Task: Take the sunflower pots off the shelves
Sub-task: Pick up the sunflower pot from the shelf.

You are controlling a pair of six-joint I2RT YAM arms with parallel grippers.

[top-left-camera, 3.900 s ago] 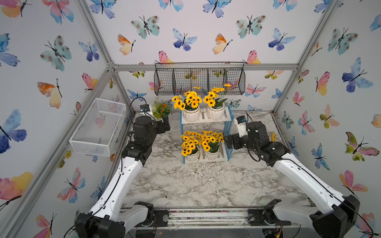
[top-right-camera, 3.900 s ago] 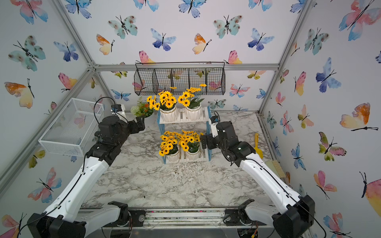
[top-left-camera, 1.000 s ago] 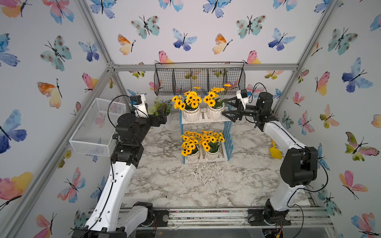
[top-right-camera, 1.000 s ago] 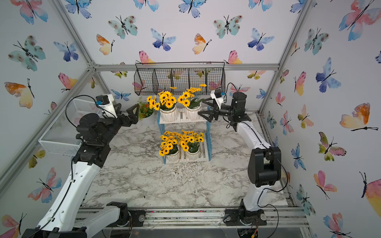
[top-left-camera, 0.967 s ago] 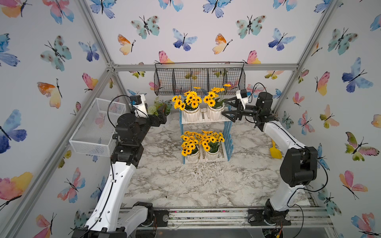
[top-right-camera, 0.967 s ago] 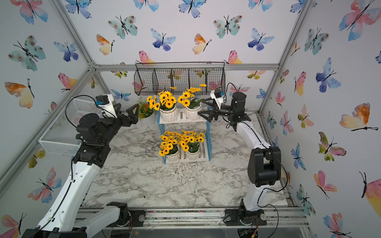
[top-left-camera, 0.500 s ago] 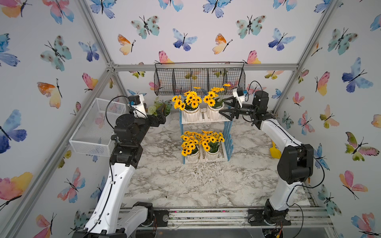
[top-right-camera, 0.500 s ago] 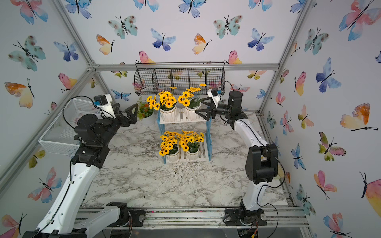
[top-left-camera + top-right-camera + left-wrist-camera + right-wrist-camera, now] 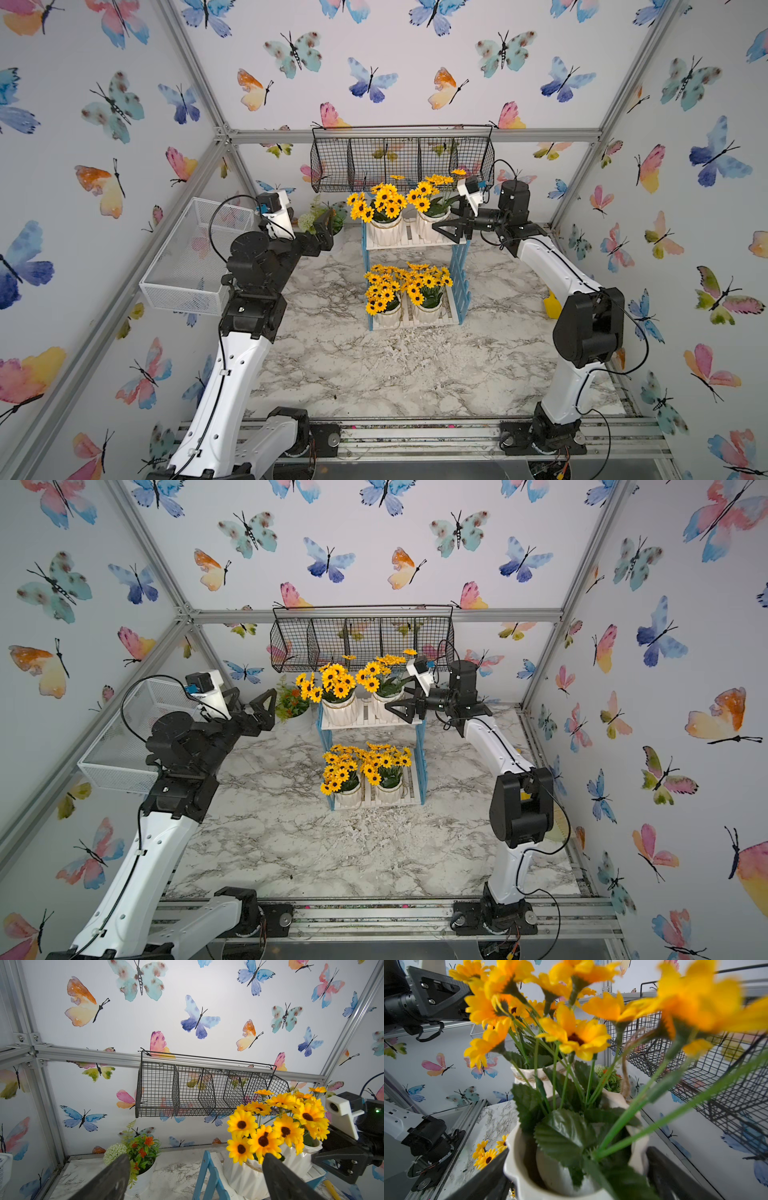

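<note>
Right pincer [image 9: 444,217], spread wide, straddles the right sunflower pot [image 9: 424,227] on the top shelf [image 9: 409,245], set to clamp; left pincer [image 9: 252,702] gapes empty, standing by.

Marble table [image 9: 374,374] — shelves [image 9: 460,270] with four sunflower pots [image 9: 386,233] — mixed-flower pot [image 9: 291,704] beside

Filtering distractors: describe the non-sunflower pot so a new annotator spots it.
Find the blue-and-white shelves on the marble table. Beside them on the tabletop, toward the left arm, stands a white pot. Unlike the sunflower pots, it holds orange, white and green flowers.
</note>
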